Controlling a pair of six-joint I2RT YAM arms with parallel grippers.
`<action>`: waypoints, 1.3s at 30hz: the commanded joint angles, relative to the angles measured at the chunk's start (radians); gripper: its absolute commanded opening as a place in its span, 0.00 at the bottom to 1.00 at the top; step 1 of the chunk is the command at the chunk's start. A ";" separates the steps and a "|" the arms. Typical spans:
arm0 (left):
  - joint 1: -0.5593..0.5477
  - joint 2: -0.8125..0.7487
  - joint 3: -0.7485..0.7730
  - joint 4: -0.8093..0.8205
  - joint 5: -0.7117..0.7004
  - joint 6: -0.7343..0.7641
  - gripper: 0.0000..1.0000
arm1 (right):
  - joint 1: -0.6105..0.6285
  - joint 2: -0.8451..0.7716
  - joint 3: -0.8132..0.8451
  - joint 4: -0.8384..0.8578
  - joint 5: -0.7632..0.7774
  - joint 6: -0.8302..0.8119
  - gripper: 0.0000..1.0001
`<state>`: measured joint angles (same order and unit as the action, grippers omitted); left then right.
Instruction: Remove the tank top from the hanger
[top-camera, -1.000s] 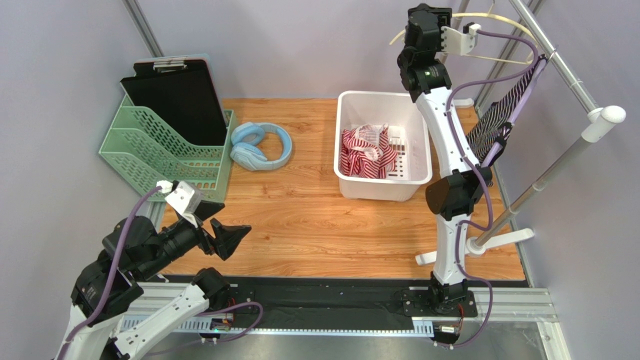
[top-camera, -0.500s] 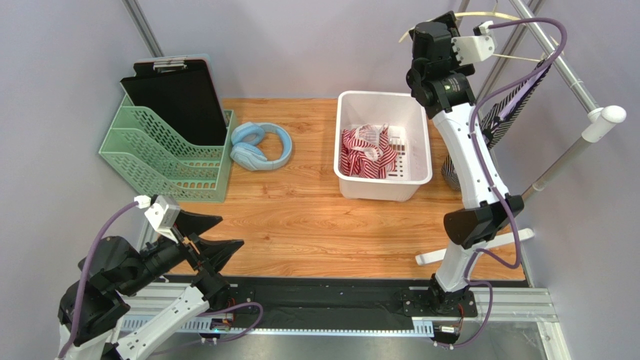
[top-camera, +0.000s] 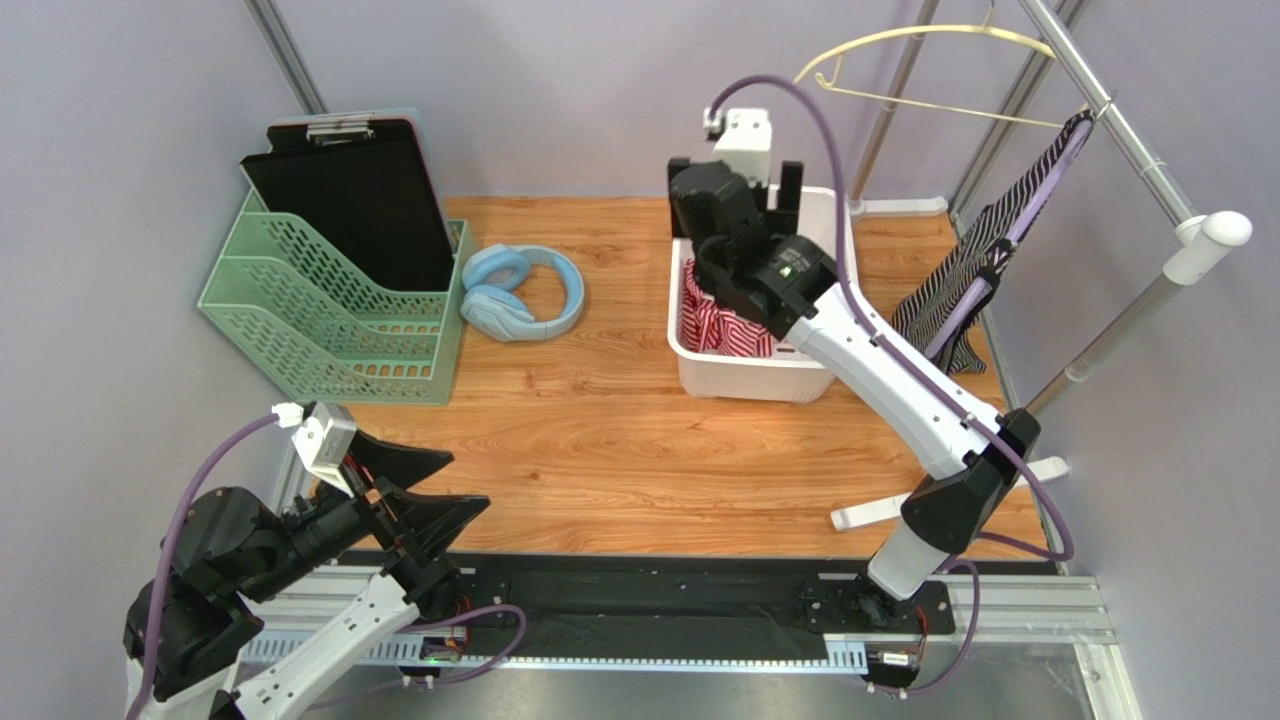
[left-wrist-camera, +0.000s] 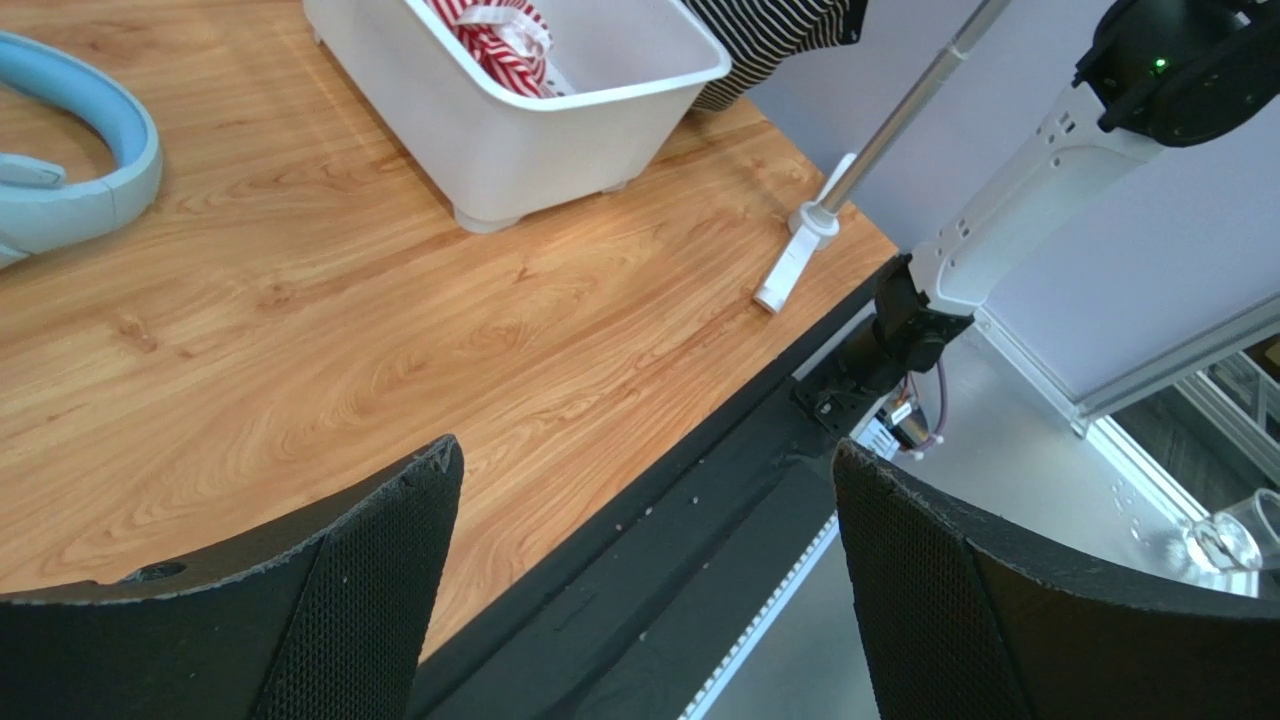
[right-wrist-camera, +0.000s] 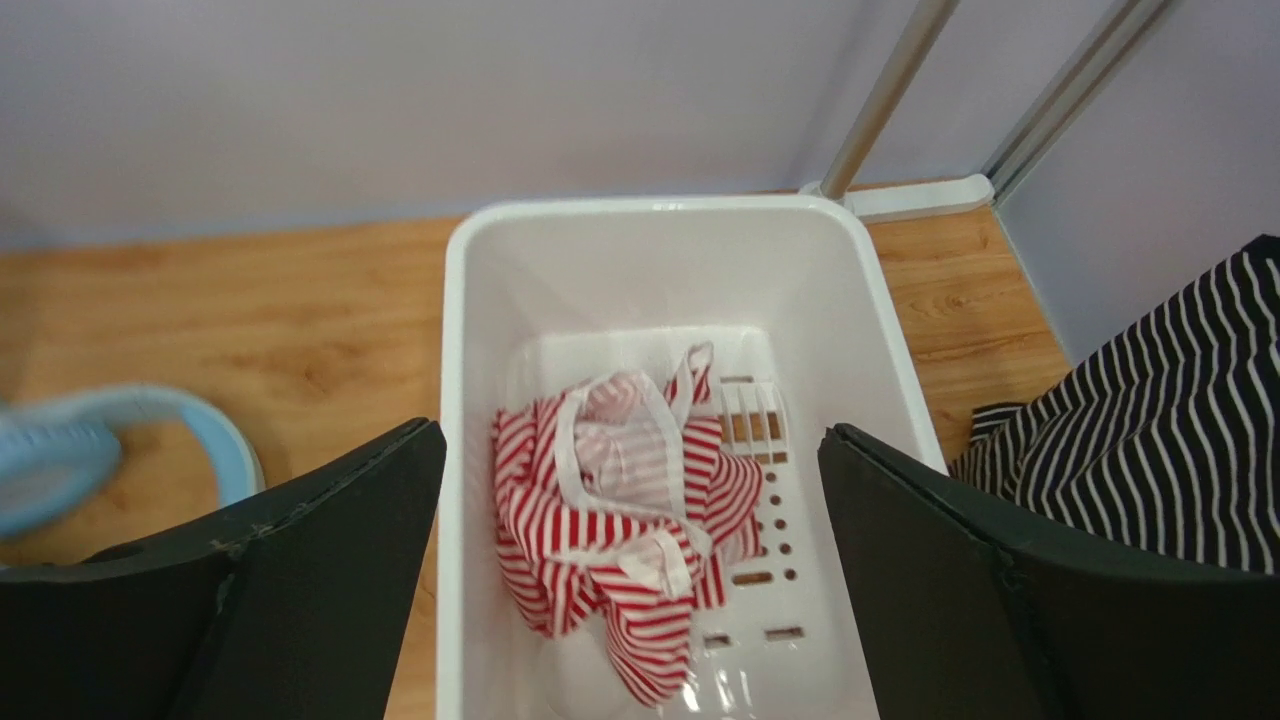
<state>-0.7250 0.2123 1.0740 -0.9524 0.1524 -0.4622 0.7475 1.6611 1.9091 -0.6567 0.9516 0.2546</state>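
Top external view, from the left: the left gripper (top-camera: 469, 480) hovers high over the table's (top-camera: 601, 435) near edge, jaws spread wide and holding nothing. Ahead of it and to its left stand a green file rack (top-camera: 323, 308) with a black clipboard (top-camera: 353, 188); blue headphones (top-camera: 519, 290) lie ahead of it. The right gripper (right-wrist-camera: 631, 432), jaws also wide apart and empty, hangs above a white bin (top-camera: 751, 375), with a red-and-white striped garment (right-wrist-camera: 631, 540) directly below its fingers. Beyond it and to its right, a yellow hanger (top-camera: 932, 104) hangs from the rail (top-camera: 1120, 120). The black-and-white striped tank top (top-camera: 984, 263) drapes from the same rail to the gripper's right, apart from the hanger.
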 joint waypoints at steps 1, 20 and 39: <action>0.002 -0.016 -0.020 0.017 0.004 -0.032 0.96 | 0.082 -0.125 -0.090 -0.088 0.055 -0.204 1.00; 0.004 0.035 -0.143 0.142 0.053 -0.085 0.95 | 0.239 -0.507 0.027 -0.669 0.445 0.209 1.00; 0.002 0.041 -0.190 0.172 0.056 -0.159 0.93 | -0.125 -0.483 -0.151 0.009 0.518 -0.140 0.89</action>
<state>-0.7250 0.2451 0.8944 -0.8173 0.2047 -0.5980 0.6743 1.1419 1.7229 -0.6994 1.4597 0.1066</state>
